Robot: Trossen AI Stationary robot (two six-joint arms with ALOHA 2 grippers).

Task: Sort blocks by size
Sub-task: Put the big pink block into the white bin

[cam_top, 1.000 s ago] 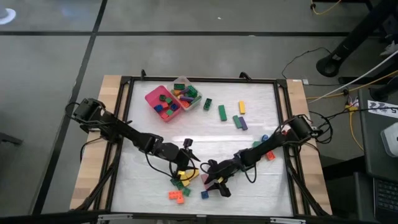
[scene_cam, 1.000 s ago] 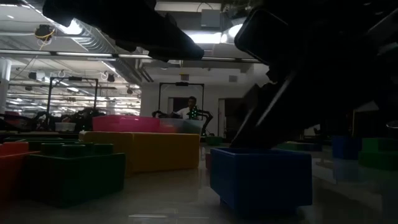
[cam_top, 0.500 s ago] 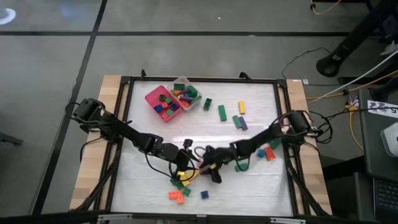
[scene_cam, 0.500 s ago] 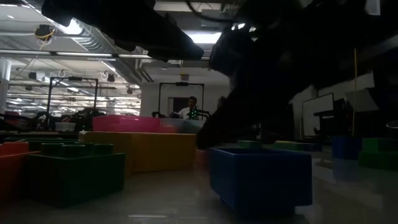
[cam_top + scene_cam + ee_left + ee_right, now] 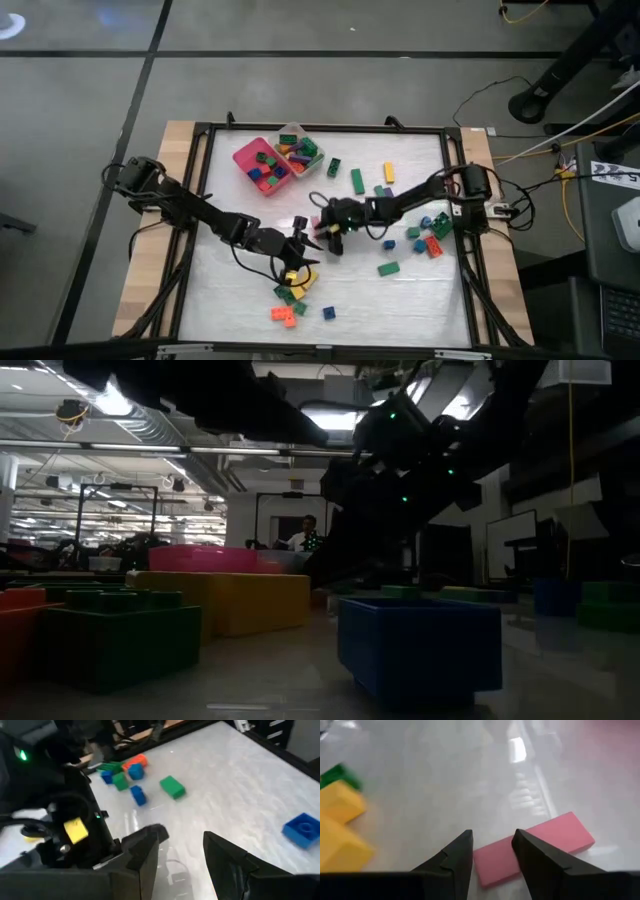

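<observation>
Studded blocks lie scattered on the white table. A front cluster holds yellow and green ones, with an orange one and a blue one nearby. More lie at the right, and long bars lie farther back. My right gripper is at mid-table, shut on a flat pink block. My left gripper stands open just left of it, with only bare table between its fingers. My right gripper pinches the flat pink block near one end between its two fingers. The fingers slant down toward the table. The rest of the block sticks out sideways past one finger, lying about level just above the table.
A pink square tray and a clear tray, both holding blocks, stand at the far left. A green block and a blue one lie right of the grippers. A dark frame rims the table. A person stands far behind.
My right gripper has swung from beside the front cluster toward the table's far edge and a little left, ending at mid-table beside my left gripper. It has stayed shut, and the pink block has travelled with it.
</observation>
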